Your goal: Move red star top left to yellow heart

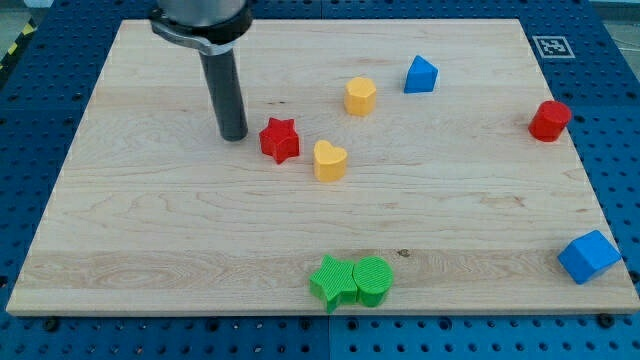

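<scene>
- Tip (234,136) planted on the wooden board (120,230), toward the view's upper left, at the foot of the dark rod; bare rod only, so nothing clasped or carried, just able to push.
- Just to the view's right of the tip, with a narrow gap and no visible contact: red star (280,140).
- Just right of and slightly below the star: yellow heart (329,160), near but seemingly not quite touching; hard to tell at this size whether a sliver of board shows between them.
- Judged against the task: nearly finished, perhaps finished already, since the star lies at the heart's upper left, as asked.
- Left to do, at most: a small nudge toward the view's right and slightly down, if a tighter fit is wanted; risk of shoving the heart along too if pushed too far.
- Farther out, toward the view's top: yellow hexagon-like block (360,96) and blue block (421,75), both well clear of the star's short path.
- At the view's right edge: red cylinder (549,120); at lower right, blue cube-like block (588,256).
- At the view's bottom centre: green star (331,281) and green cylinder (373,280), touching each other, well apart from the working pair.
</scene>
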